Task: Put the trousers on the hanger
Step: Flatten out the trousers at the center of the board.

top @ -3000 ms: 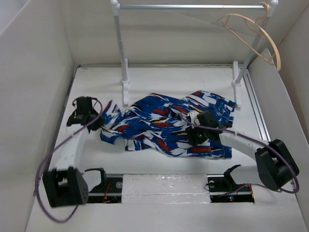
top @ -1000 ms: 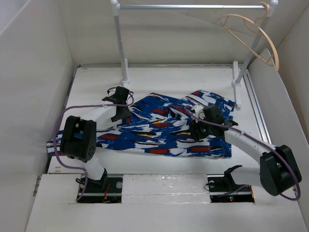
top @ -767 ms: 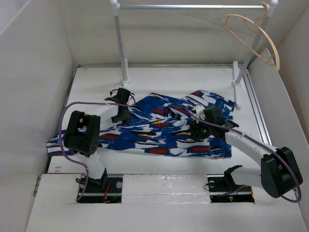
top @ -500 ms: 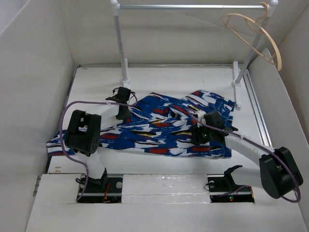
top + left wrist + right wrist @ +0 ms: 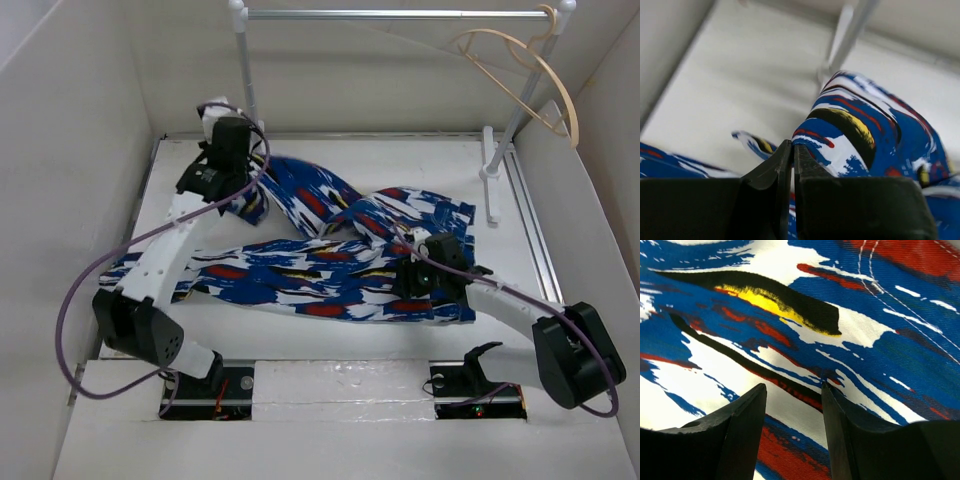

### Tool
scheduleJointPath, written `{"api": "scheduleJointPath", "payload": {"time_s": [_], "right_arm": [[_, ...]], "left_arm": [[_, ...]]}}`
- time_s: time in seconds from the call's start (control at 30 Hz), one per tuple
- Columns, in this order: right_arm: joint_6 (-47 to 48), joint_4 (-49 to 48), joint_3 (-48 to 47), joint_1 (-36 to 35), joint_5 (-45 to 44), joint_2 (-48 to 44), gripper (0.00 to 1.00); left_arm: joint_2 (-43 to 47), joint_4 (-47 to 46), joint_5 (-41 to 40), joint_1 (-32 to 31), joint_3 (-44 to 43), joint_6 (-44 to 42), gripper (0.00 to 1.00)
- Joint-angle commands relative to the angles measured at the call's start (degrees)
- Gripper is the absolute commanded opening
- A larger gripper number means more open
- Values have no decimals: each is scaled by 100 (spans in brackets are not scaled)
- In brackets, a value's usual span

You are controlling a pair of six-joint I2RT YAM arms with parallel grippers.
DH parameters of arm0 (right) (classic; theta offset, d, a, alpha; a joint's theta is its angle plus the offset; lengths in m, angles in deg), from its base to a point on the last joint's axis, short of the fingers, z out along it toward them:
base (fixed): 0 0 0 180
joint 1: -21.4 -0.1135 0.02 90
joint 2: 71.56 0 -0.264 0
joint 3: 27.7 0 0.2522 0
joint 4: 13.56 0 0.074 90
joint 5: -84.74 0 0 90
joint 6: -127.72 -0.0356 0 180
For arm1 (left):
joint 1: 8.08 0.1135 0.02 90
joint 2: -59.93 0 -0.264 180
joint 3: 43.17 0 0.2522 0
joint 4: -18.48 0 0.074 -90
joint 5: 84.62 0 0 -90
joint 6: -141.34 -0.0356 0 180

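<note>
A: The trousers (image 5: 330, 272), soft bright blue fabric streaked with white, red, black and yellow: where are they laid?

B: They are spread across the white table (image 5: 400, 160), with the long axis running left to right. 1 fold is held raised at the far left, beside the left post of the grey metal rail (image 5: 400, 14).

A: How are the 2 grippers set?

B: The left gripper (image 5: 791, 148) is clamped shut on that raised fold. The right gripper (image 5: 792, 390) is held part-open with nothing between its fingers. The fabric lies directly beneath it, at the garment's right end.

A: And the thin, pale tan wooden hanger (image 5: 497, 32)?

B: It is hung at the rail's right end, well apart from the left gripper, across to the right. The right arm is judged nearer. The gripped fold would likely need carrying rightward along the rail.
</note>
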Motion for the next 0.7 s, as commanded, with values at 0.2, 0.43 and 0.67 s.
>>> {"api": "scheduleJointPath", "payload": {"time_s": [0.2,0.43,0.67], "right_arm": [[212,75,303,207,150,98,54],[458,418,163,321,238,-218,55],[887,1462,-539,383,80,-780,61]], "left_arm": [[709,-483,-2813,17,487,-1484,0],[377,156,-2309,1104,1926,1069,0],[339,438,-910,2268,2269,1643,39]]}}
